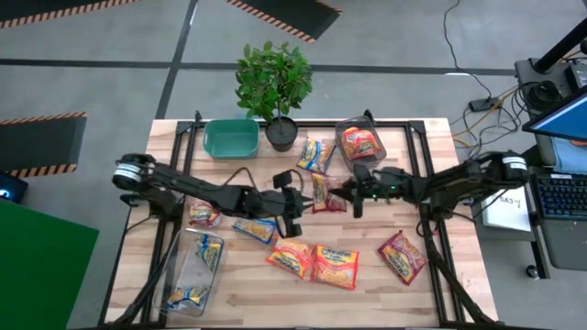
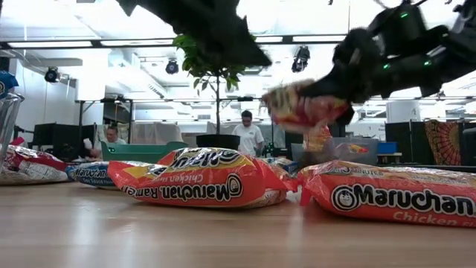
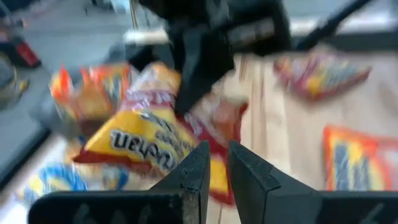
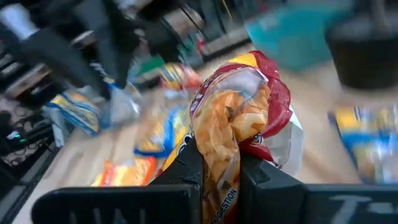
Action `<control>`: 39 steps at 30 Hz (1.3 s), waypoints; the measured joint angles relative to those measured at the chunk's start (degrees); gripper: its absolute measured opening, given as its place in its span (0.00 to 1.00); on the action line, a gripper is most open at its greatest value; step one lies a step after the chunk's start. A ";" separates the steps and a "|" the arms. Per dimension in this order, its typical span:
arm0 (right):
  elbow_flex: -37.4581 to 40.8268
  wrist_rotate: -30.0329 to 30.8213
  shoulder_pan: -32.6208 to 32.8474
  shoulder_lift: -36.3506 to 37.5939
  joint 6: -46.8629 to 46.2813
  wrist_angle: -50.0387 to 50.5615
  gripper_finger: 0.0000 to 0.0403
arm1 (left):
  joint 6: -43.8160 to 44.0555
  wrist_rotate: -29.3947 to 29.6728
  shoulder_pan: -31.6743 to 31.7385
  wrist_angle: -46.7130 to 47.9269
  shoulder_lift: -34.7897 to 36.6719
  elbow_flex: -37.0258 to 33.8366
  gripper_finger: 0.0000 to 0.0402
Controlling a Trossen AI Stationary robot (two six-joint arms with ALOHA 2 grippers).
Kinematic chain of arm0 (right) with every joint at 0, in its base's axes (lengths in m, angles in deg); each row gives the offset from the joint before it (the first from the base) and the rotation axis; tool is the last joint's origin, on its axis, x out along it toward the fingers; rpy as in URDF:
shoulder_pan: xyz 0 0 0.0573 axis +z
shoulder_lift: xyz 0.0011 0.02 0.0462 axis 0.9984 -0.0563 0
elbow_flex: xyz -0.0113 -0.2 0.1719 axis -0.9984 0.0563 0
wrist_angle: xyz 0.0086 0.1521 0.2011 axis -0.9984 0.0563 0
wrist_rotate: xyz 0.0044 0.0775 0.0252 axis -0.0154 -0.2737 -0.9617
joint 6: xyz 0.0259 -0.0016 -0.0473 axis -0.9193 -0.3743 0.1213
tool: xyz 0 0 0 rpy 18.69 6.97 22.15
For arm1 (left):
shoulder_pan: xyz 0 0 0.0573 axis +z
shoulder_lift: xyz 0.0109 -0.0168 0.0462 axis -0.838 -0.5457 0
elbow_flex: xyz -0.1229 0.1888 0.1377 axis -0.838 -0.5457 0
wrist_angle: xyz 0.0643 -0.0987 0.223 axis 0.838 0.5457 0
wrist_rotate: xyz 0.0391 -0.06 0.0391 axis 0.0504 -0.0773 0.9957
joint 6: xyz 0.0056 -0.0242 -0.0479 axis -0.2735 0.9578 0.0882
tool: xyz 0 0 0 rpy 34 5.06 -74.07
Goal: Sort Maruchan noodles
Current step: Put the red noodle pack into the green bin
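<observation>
At lower left we see a clear bin (image 1: 183, 284) already holding blue packets (image 1: 207, 249). Centre, the left gripper (image 1: 295, 203) is shut, empty; the right gripper (image 4: 217, 163) pinches a red packet (image 4: 249, 112) aloft — several loose packets remain on the counter (image 1: 248, 284).

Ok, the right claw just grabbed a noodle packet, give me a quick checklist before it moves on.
1. Right claw shut on the red packet: ok.
2. Packet lifted off the table: ok, low view shows it above the other packets.
3. Grip secure: cannot tell, the packet is pinched and crumpled at one end.
4. Left claw shut and empty: ok.
5. Left claw clear of the path: not ok, it sits close beside the held packet.
6. Clear bin holding a red packet reachable: cannot tell.
</observation>
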 joint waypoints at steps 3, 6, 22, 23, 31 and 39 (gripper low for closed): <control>1.90 0.05 1.78 1.67 6.54 -6.25 0.06 | -0.86 -1.15 -0.22 -4.16 1.66 -0.37 0.10; 2.98 0.01 4.13 2.24 13.14 -9.69 0.06 | -0.98 -4.90 -0.20 -7.39 1.93 -0.62 0.12; 1.39 2.10 9.24 0.78 20.92 -9.63 0.06 | 7.35 -1.26 -0.16 -3.23 1.91 -0.74 0.57; 1.42 2.11 9.24 0.78 21.00 -9.57 0.06 | 7.88 -0.18 -0.16 -2.28 1.91 -0.74 0.59; 1.57 2.07 9.24 0.78 20.85 -9.20 0.06 | 8.36 0.61 -0.13 -0.17 1.93 -0.76 0.65; 1.57 1.72 9.22 0.78 21.42 -9.20 0.06 | 12.10 -1.94 -0.05 -22.83 -1.65 -10.15 0.65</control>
